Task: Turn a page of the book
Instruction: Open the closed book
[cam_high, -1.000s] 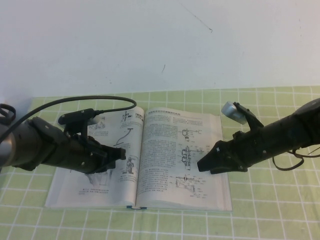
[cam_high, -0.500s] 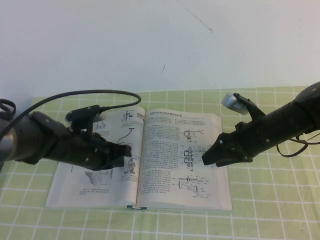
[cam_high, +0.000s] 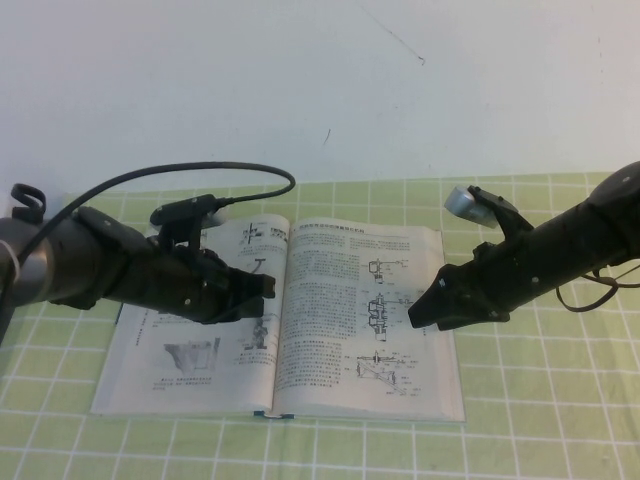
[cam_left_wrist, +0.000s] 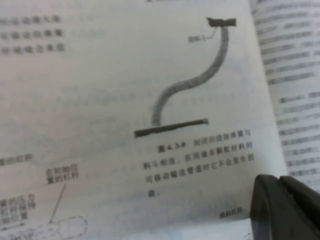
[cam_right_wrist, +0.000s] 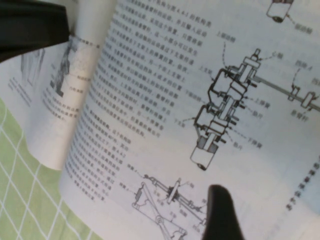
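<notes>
1 book (cam_high: 300, 330), L gripper (cam_high: 262, 288) prob. shut, R gripper (cam_high: 418, 318) open

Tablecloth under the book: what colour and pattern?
The tablecloth is light green with a white grid, clearest in the high view.

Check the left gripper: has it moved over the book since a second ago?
Yes. The left gripper has slid toward the book's spine and slightly farther from the robot, now over the left page's hose drawing. The right gripper also moved slightly farther away.
</notes>
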